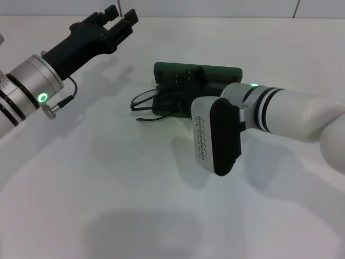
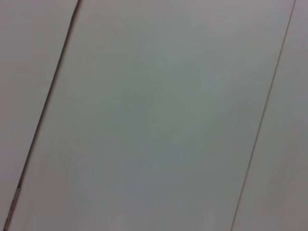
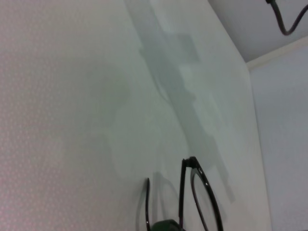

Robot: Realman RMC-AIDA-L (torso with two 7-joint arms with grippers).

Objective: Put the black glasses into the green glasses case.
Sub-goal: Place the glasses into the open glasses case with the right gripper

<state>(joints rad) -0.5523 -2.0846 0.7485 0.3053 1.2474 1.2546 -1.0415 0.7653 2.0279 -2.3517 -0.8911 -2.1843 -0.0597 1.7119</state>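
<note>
Black wire-frame glasses (image 1: 144, 100) with rounded lenses are lying half out of the dark green oblong hard case (image 1: 195, 75), which is sitting open on the smooth white table (image 1: 108, 189). Nearest us, we are reaching our right gripper (image 1: 180, 102) level over the case; its fingers are hidden, so we cannot tell their state. Farther off, we are holding our left gripper (image 1: 119, 20) raised, fingers slightly parted and empty.

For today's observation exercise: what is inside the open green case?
The glasses lie half in the case, their lenses sticking out over its left edge. The right gripper covers the rest of the inside. The left gripper hangs apart.
</note>
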